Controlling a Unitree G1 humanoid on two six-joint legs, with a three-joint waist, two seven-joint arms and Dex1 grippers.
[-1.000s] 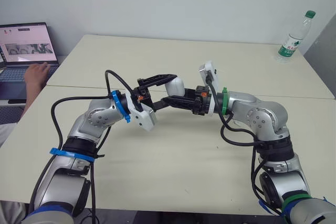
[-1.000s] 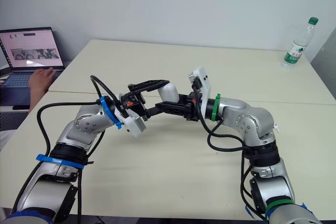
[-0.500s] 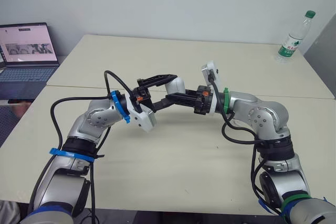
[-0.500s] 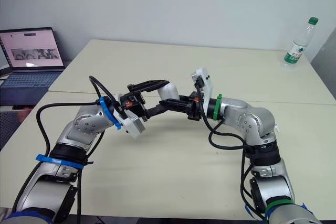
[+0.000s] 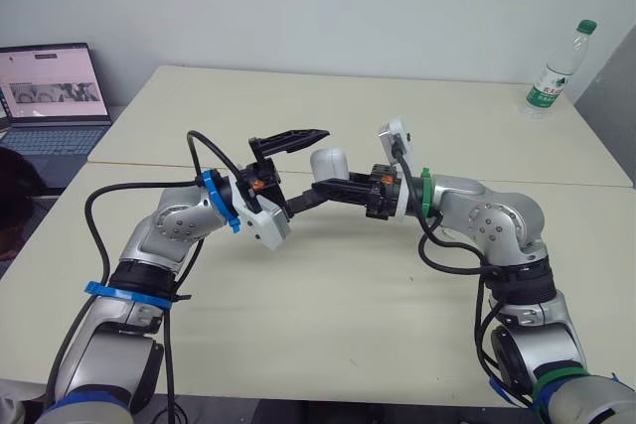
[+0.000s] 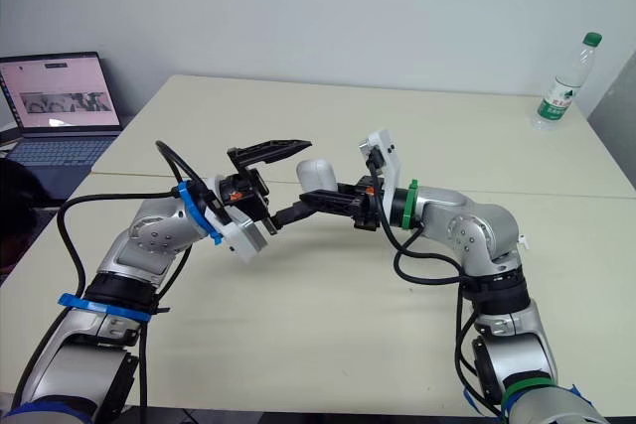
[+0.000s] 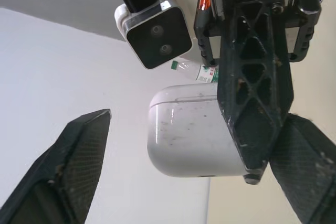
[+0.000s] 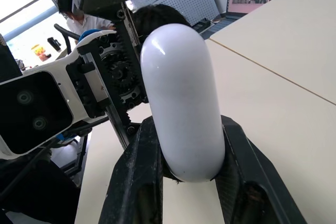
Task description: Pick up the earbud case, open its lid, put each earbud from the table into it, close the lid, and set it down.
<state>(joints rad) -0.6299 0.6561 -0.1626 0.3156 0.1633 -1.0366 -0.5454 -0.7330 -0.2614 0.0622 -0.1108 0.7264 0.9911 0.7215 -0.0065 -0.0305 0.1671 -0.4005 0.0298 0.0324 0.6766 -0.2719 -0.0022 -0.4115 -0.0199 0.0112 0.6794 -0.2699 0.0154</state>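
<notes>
White earbud case is sitting pinched in the right gripper. The spread left gripper has let go of it and is backing away.

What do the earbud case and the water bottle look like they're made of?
The earbud case: glossy white plastic, probably, going by soft highlights on its rounded shell and faint scuffs. The bottle: clear thin plastic, it seems, with a see-through body and a green cap.
</notes>
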